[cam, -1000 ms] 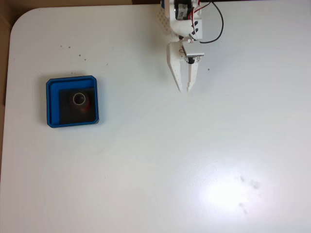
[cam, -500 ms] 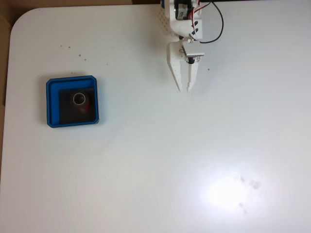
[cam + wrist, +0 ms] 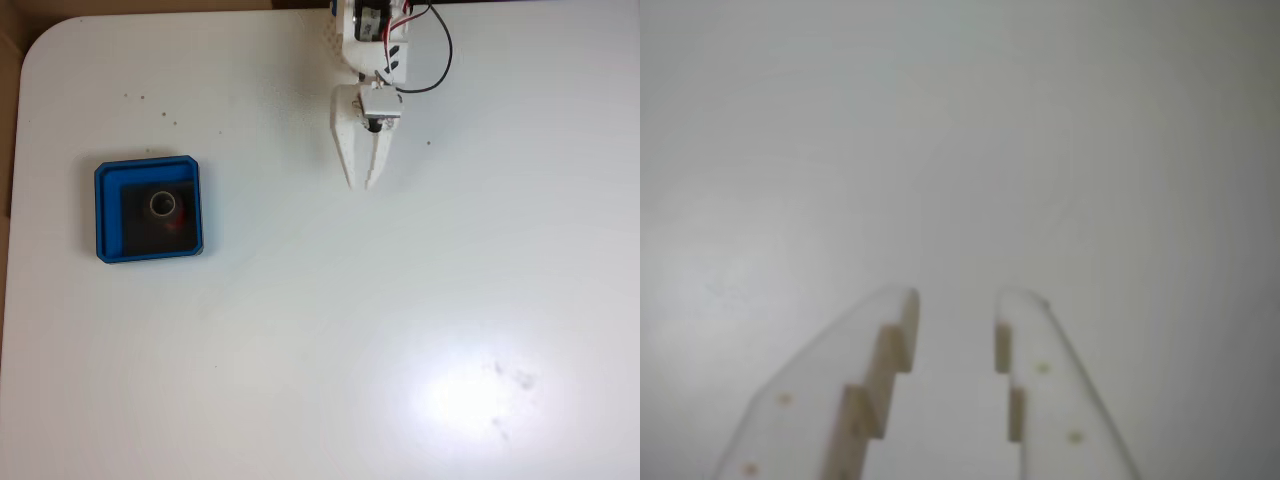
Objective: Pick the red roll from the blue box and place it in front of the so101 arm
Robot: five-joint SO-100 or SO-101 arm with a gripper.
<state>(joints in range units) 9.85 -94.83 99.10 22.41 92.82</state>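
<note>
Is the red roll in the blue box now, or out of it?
In. The red roll lies on the black floor of the blue box; the gripper is apart, over bare table.

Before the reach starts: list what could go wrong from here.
1. The red roll sits inside the blue box behind a raised rim; the fingers might clip it and shove the box.
2. The gripper has a narrow gap, possibly too tight for the roll.
</note>
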